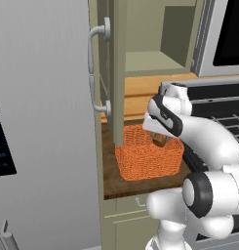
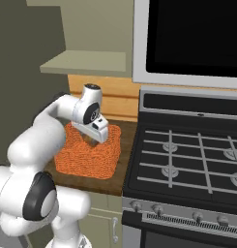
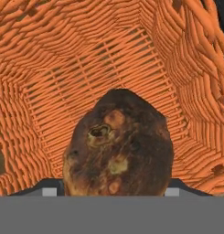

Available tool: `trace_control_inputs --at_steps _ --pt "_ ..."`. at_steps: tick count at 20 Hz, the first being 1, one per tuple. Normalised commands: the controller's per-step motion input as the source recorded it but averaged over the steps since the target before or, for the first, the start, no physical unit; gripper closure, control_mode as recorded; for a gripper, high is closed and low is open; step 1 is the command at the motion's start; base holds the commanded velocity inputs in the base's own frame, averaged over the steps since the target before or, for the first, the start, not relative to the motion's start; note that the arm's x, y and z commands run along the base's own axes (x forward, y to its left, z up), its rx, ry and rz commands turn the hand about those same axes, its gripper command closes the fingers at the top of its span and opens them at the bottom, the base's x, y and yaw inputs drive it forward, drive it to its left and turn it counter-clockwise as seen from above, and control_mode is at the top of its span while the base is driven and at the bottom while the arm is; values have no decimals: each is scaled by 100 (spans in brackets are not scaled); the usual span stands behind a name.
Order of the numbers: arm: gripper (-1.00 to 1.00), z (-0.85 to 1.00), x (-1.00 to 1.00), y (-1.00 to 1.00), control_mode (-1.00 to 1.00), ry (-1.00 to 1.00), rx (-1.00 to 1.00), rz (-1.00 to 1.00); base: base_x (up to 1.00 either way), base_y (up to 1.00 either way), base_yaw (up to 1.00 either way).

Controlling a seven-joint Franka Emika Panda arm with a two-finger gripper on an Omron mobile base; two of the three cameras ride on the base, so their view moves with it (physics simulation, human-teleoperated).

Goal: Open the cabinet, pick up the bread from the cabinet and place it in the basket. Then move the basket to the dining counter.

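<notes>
Olive-beige cabinet (image 1: 118, 73): door open, curved silver bar handle (image 1: 95, 71). Orange woven-mesh basket (image 1: 145, 161), rect., rounded corners, on dark wood counter (image 1: 111, 171). Gripper (image 1: 159, 137) jaws wide, clamping crusty brown bread (image 3: 118, 151) inside basket. No legible text.

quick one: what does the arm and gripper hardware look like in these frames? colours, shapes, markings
Arm: glossy white, rounded tubular links with dark grey-black bands at the joints. No cables or logos can be made out. The wrist carries a white boxy hand, the gripper; its finger tips are small and dark with a pale square patch.
</notes>
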Motion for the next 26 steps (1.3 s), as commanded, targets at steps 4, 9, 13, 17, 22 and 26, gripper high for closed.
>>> trace_control_inputs --at_steps 4,9,13,17,22,26 --pt "100 -30 20 34 -100 10 0 7 0 0 0" --pt "100 -36 27 11 -100 0 0 8 0 0 0" --pt "100 -64 31 0 -100 0 0 5 0 0 0" --pt "100 -48 25 3 -100 0 0 2 0 0 0" --pt "-100 -22 16 4 -100 2 0 0 0 0 0" --pt "-100 0 0 0 -100 0 0 0 0 0 0"
